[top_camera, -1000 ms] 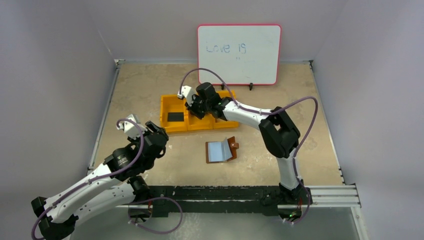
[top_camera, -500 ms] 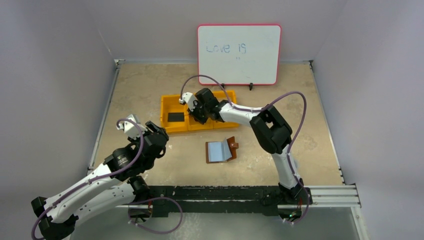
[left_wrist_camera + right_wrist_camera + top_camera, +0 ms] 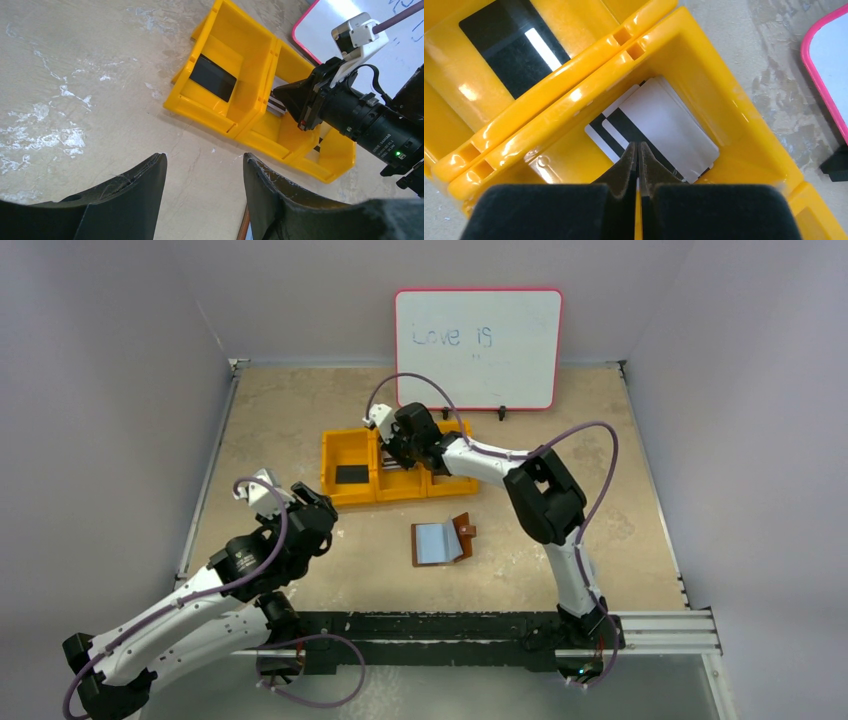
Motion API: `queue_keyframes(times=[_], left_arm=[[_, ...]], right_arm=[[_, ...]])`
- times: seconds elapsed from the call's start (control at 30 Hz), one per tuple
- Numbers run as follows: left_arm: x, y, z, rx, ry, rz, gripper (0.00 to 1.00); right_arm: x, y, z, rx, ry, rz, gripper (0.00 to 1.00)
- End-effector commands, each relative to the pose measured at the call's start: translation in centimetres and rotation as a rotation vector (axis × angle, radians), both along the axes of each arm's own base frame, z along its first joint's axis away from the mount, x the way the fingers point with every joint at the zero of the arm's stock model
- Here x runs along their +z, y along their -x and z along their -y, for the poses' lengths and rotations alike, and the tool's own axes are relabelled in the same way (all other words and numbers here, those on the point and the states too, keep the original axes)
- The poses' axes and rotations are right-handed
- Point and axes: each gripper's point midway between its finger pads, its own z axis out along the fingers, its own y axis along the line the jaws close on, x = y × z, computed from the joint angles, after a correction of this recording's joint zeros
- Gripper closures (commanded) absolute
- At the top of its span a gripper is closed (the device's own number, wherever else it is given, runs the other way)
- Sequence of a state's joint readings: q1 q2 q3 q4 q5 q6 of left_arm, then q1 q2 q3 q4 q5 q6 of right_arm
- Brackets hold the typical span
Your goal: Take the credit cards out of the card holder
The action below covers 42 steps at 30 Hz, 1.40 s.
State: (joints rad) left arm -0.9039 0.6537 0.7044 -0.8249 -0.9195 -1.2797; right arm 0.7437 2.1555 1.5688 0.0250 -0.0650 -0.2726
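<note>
Over the middle compartment of the bin [image 3: 574, 95], the right claw [image 3: 638, 145] hangs pressed shut, empty, pale cards [image 3: 664, 125] directly beneath. The open holder [image 3: 440, 542] lies in front of it, slightly right, long axis crosswise; the left claw [image 3: 204, 159], spread, sits about as near.

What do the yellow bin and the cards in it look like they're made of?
Yellow three-compartment bin: apparently moulded plastic, glossy, glare on its rims. White dark-striped cards, black card: thin, flat, probably plastic; the black one mirrors a light.
</note>
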Motion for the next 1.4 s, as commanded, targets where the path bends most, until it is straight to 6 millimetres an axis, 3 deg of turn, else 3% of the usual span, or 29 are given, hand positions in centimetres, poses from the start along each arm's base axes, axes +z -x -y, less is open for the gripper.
queue_keyframes(times=[0.0, 0.13, 0.33, 0.57, 0.83, 1.1, 1.23, 1.37], left_arm=[[0.0, -0.2, 0.0, 0.017, 0.012, 0.009, 0.43], [-0.1, -0.2, -0.1, 0.02, 0.015, 0.009, 0.43], [-0.3, -0.3, 0.2, 0.015, 0.019, 0.006, 0.43], [-0.3, -0.3, 0.3, 0.012, 0.017, 0.004, 0.43], [-0.2, -0.3, 0.2, 0.015, 0.018, 0.006, 0.43], [-0.1, -0.2, 0.0, 0.02, 0.02, 0.008, 0.43], [-0.2, -0.2, 0.1, 0.018, 0.016, 0.004, 0.43], [-0.2, -0.3, 0.3, 0.013, 0.014, 0.002, 0.43]], right_arm=[[3.0, -1.1, -1.0, -0.01, -0.074, 0.054, 1.0], [4.3, 1.2, -1.9, 0.094, -0.136, 0.011, 1.0], [2.0, 2.9, -1.7, 0.133, -0.102, -0.057, 1.0], [0.0, 1.8, -1.1, 0.067, -0.056, -0.061, 1.0], [0.8, -0.7, -1.1, -0.023, -0.076, 0.025, 1.0], [0.7, -1.2, -1.2, -0.036, -0.086, 0.034, 1.0], [2.3, -0.8, -1.4, -0.028, -0.116, 0.03, 1.0], [7.3, 0.2, -1.5, -0.003, -0.194, 0.07, 1.0]])
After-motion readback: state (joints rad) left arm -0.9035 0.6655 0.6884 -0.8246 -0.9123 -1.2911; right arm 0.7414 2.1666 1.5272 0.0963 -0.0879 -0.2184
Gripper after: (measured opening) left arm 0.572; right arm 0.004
